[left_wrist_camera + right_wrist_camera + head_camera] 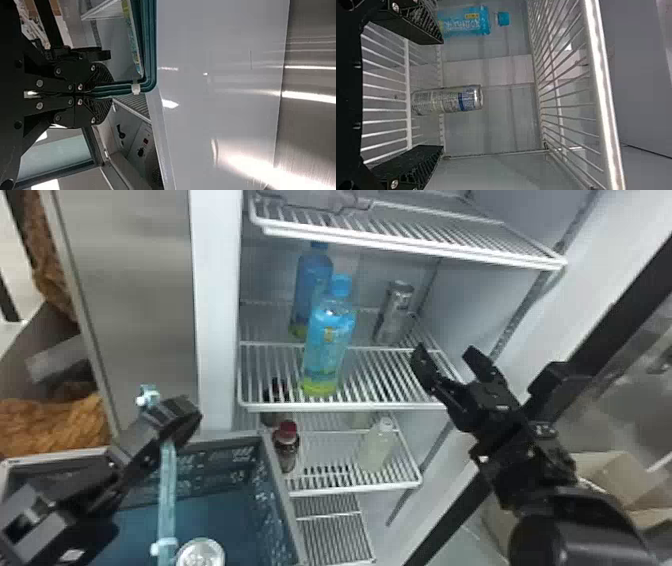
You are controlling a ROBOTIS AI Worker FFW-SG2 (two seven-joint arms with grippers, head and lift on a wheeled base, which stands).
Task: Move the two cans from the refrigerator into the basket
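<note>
One silver can (395, 312) stands upright on the refrigerator's middle shelf, right of the blue bottles; the right wrist view has this can (447, 99) between and beyond the fingers. My right gripper (446, 355) is open at that shelf's front right; its spread fingers frame the right wrist view, the gripper (441, 94) holding nothing. Another can's round top (200, 554) shows inside the basket (282, 495) at the bottom. Above the basket my left gripper (175, 421) is shut on its teal handle (167, 490); in the left wrist view, the gripper (107, 95) pinches the handle (150, 51).
Two blue bottles (327, 345) stand on the middle shelf (390, 377), left of the can. A white wire shelf (425, 242) lies above. Below are a red-capped bottle (286, 447) and a pale bottle (377, 447). The refrigerator's side wall (485, 285) rises at right.
</note>
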